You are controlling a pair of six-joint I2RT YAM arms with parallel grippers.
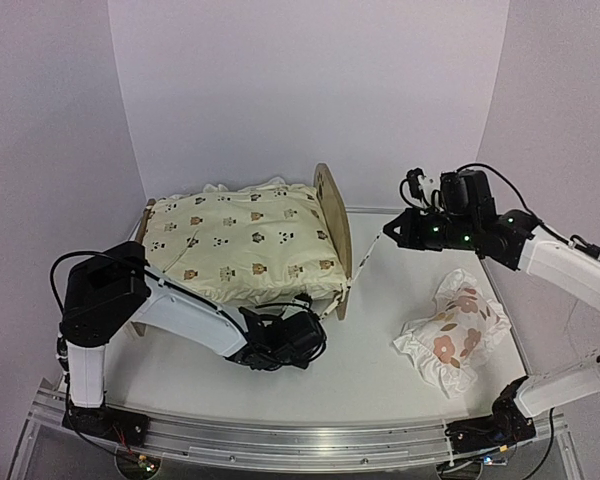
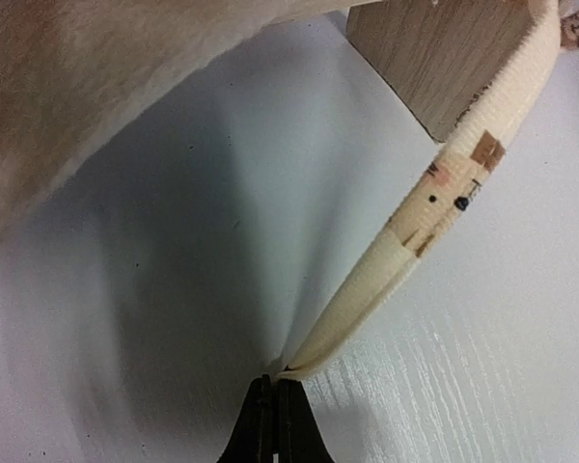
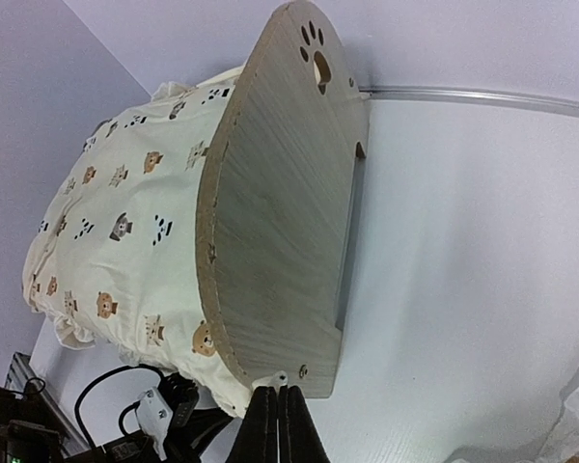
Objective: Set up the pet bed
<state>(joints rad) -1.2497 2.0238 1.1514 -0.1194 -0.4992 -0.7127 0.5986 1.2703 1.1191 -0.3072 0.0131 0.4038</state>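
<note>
Closest to the lens in the left wrist view, the left tool point(image 2: 275, 386) is pinching the end of the near tie string point(image 2: 434, 193) with its dark jaws fully together. This flat cream band, printed with small brown figures, is curving up past a pale, grainy wood corner of the pet bed point(image 2: 434, 58). From above, the bed is sitting on the left rear part of the white tabletop point(image 1: 380, 375), with its long axis running left to right. Its rounded headboard point(image 1: 331, 220) is standing upright and pointing toward the right arm, and the low footboard point(image 1: 145, 213) is facing the left wall. A paw-print cutout point(image 3: 314, 43) is showing near the headboard's curved top. A soft cream cushion point(image 1: 245, 240), dotted with little animals and puckered at its edges, is lying over the frame and hiding the base. The far tie string point(image 1: 370, 252) is stretching taut from the headboard's foot to the right tool point(image 1: 389, 234), whose jaws are also pressed tight together and are nipping the string's end just beside the headboard. Well apart from the bed, a ruffled white pillow point(image 1: 452, 330) with red-brown flowers is resting on the right side of the tabletop.
</note>
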